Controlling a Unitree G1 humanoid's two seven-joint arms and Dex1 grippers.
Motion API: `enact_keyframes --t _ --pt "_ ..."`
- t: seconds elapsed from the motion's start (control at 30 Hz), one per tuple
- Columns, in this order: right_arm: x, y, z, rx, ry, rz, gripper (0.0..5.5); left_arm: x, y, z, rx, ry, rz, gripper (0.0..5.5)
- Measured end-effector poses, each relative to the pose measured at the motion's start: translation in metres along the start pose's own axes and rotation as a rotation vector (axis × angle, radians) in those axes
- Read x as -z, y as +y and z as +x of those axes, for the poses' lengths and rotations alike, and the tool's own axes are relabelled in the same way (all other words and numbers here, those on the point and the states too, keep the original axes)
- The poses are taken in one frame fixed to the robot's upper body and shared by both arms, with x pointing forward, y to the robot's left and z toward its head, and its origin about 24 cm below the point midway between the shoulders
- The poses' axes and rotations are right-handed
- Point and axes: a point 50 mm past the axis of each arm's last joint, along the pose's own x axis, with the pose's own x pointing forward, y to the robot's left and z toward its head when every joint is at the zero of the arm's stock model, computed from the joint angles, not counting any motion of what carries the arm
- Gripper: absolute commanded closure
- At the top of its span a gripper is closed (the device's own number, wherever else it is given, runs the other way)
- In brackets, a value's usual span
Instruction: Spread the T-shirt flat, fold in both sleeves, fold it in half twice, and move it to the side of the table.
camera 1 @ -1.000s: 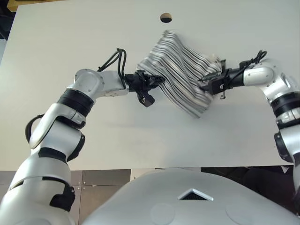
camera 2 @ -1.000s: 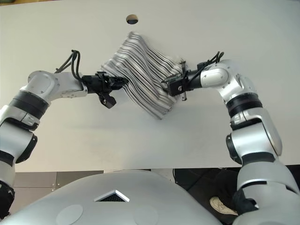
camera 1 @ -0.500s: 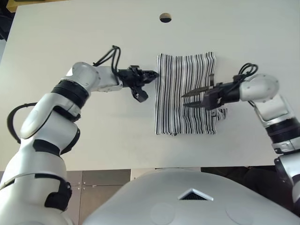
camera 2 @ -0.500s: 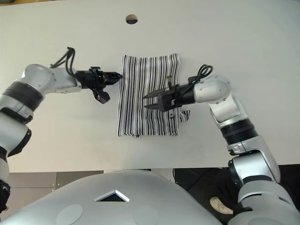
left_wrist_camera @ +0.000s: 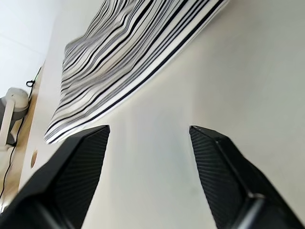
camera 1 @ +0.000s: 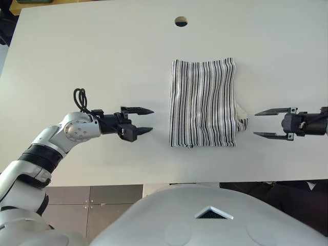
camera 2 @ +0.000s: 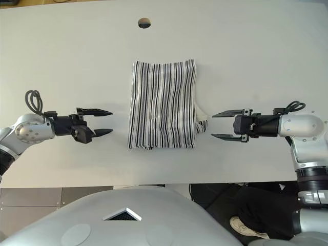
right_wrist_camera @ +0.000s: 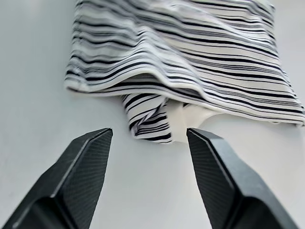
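Note:
The black-and-white striped T-shirt (camera 1: 204,102) lies folded into a rectangle on the white table (camera 1: 92,56), near the middle. A small bunched piece of cloth sticks out at its right edge (camera 2: 202,122). My left gripper (camera 1: 146,121) is open on the table to the left of the shirt, apart from it, fingers pointing at it. My right gripper (camera 2: 219,125) is open to the right of the shirt, a short gap from the bunched piece. The left wrist view has the shirt's edge (left_wrist_camera: 128,57) beyond the fingers; the right wrist view has the protruding fold (right_wrist_camera: 157,121).
A round hole (camera 1: 180,21) sits in the table behind the shirt. The table's front edge (camera 1: 154,183) runs just below the grippers. Bare tabletop spreads left and right of the shirt.
The shirt, held up between both grippers a second ago, was laid flat and let go. Both arms have since drawn back outward to the shirt's sides with fingers open.

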Motion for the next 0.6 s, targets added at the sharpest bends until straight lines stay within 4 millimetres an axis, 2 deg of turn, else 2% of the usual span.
enact_keyframes --t 0.07,0.2,0.3,0.5,0.6 --pt "0.008 0.008 0.005 -0.034 0.06 -0.091 2.62 -0.005 -0.003 0.005 0.01 -0.013 0.017 2.25" --pt "0.008 -0.003 0.007 0.02 0.126 -0.374 2.62 -0.015 -0.007 0.019 0.006 -0.064 0.052 2.25" --pt "0.004 -0.007 0.021 0.046 0.099 -0.538 2.62 -0.024 -0.011 0.034 -0.007 -0.114 0.066 2.25" --pt "-0.006 -0.01 0.048 0.084 -0.011 -0.611 2.62 -0.032 -0.012 0.051 -0.023 -0.162 0.085 2.25" --pt "-0.009 -0.011 0.054 0.084 -0.038 -0.625 2.62 -0.034 -0.01 0.058 -0.033 -0.178 0.091 2.25"
